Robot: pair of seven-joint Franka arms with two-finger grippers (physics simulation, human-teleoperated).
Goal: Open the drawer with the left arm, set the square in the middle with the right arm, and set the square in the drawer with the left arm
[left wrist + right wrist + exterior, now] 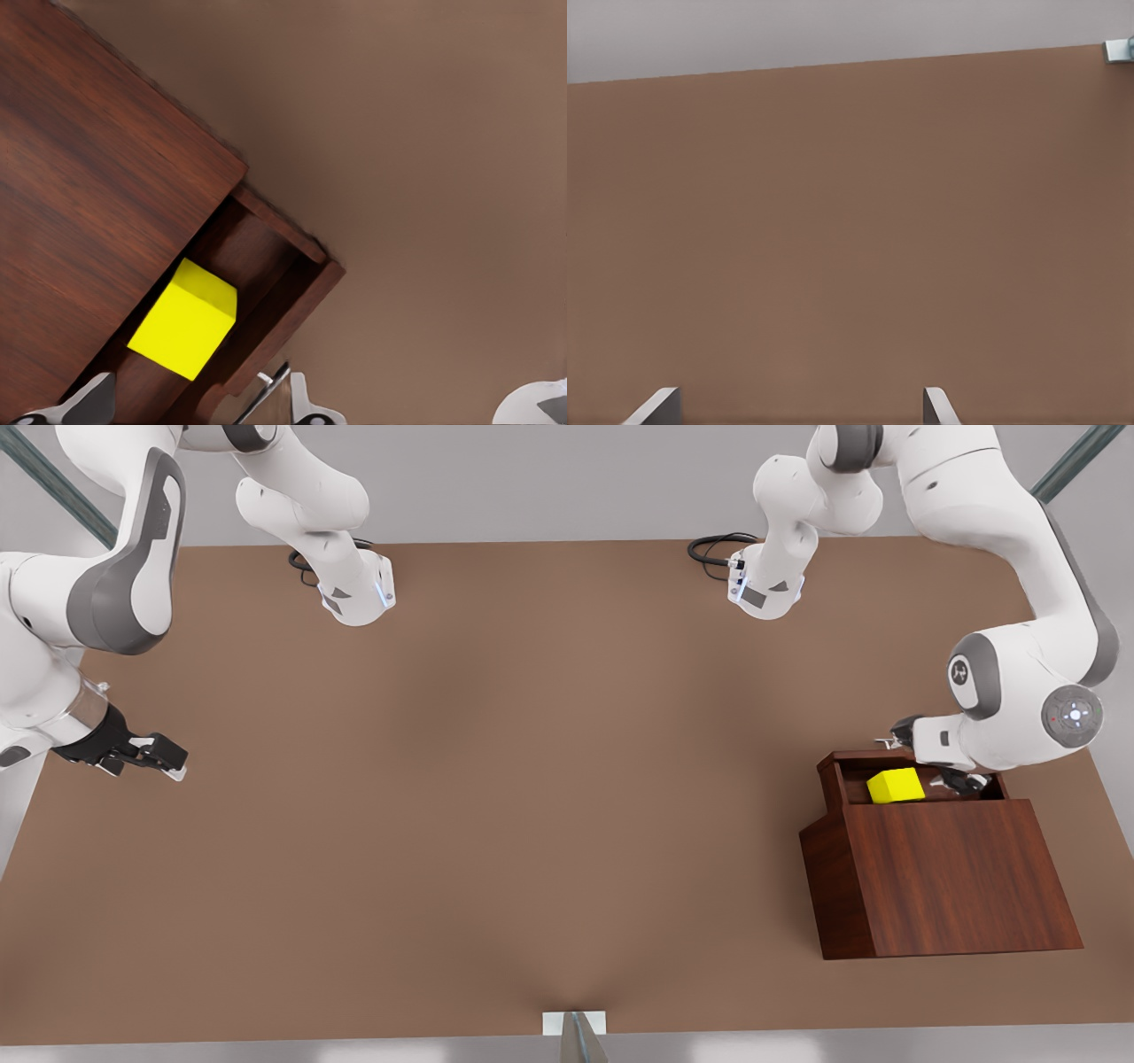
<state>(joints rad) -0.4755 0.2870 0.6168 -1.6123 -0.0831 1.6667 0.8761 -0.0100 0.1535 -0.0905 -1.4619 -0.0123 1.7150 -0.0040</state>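
Observation:
The yellow square [895, 786] [184, 317] lies inside the pulled-out drawer [836, 778] [285, 301] of the dark wooden cabinet [957, 877] [89, 177] at the front view's right. My left gripper [955, 781] [193, 396] hovers over the drawer just beside the square, open, its fingers [89, 400] spread wide and not touching the cube. The silver handle [271, 390] shows at the drawer's front. At the front view's left my right gripper [166, 766] [799, 403] waits open over bare tabletop, holding nothing.
The brown table [532, 779] stretches between the two arms. Both arm bases [359, 598] [766, 589] stand along the far edge with black cables. A small white bracket [574, 1023] sits at the near edge.

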